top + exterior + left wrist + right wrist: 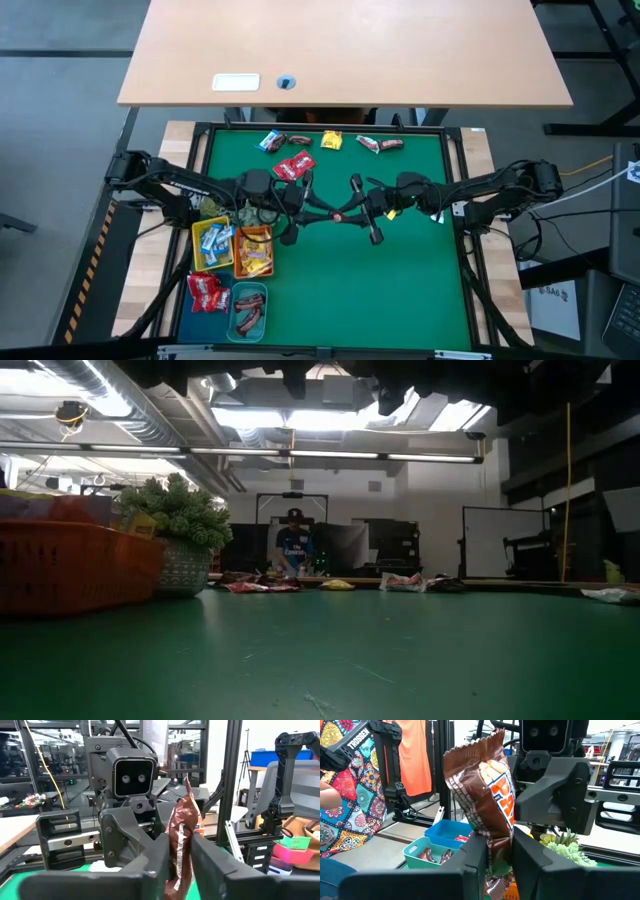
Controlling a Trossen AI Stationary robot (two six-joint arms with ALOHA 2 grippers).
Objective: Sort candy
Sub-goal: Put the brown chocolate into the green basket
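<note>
Meeting over the middle of the green counter [400, 290], the two arms face each other with one dark brown candy bar between them. The left claw [179, 862] has its fingers [152, 865] pressed against both sides of a dark brown wrapper [181, 845] that stands upright between them, so it is closed on that bar. The right claw [495, 860] also grips a brown wrapper with orange lettering [485, 790], its fingers [470, 865] narrow around the lower end while the crimped upper edge sticks up. From above, the tips of both claws sit near each other at the counter's centre, left claw [300, 215] and right claw [365, 215], but whether both hold the very same bar cannot be told from that view. Loose candy [330, 141] lies along the far edge of the counter: red packets, a yellow packet, blue-white wrappers and a brown bar. At the near left corner sit small trays: a yellow tray [212, 243] with blue-white sweets, an orange tray [254, 250] with yellow packets, a teal tray [249, 308] with brown bars, and a pile of red packets [205, 291] beside it. A spiky plant ball [178, 520] stands behind the orange tray.
</note>
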